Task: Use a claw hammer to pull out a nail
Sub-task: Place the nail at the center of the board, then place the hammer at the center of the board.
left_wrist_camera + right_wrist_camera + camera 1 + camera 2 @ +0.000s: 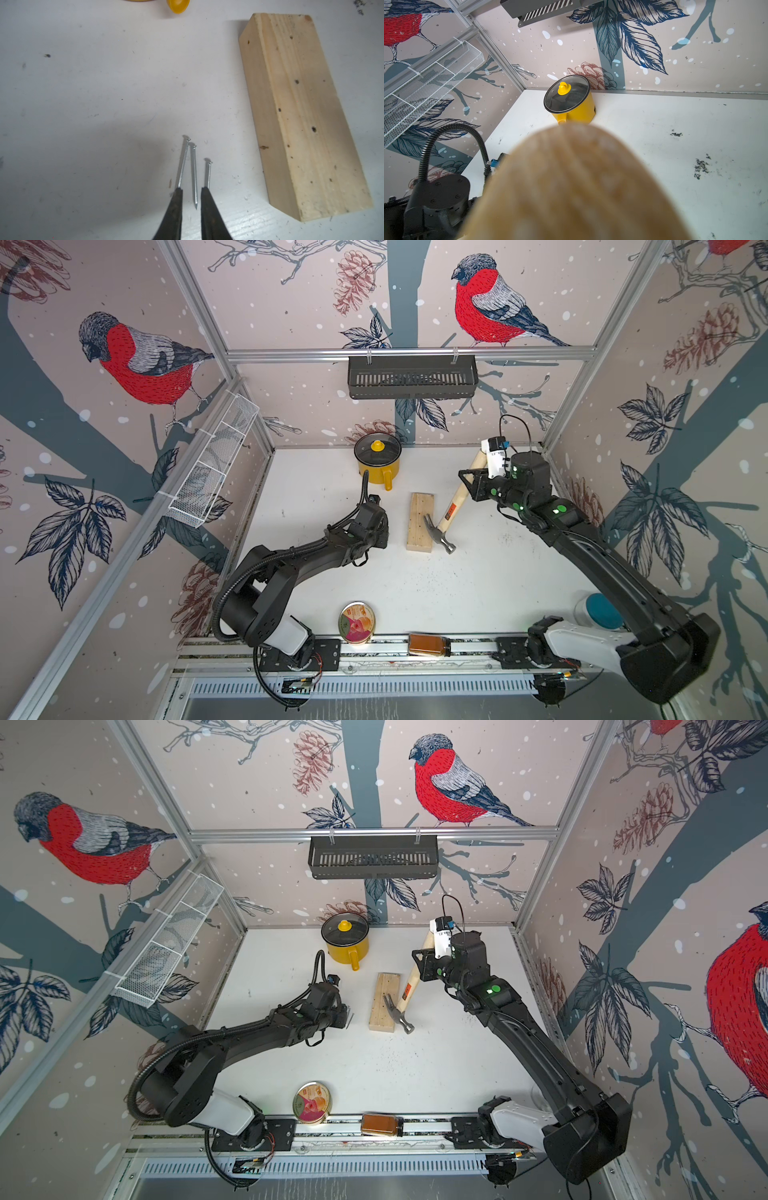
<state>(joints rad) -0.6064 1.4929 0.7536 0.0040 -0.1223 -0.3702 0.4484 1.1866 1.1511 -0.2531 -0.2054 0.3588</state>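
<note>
Presently we find the right gripper (470,486) closed tight on the upper handle of the hammer (456,498), holding it tilted. In the right wrist view the handle's end is a blur filling the lower middle of the frame. The hammer's head rests across the right edge of the block (419,510), toward its near end, with the claw on the wood and the face over the table (457,593). The block lies flat, its top pitted with holes. The left gripper (191,189) sits just left of the block, jaws slightly parted and holding nothing. Three nails (184,162) lie loose on the table; the middle one lies between the fingertips (176,199), seemingly touching neither.
</note>
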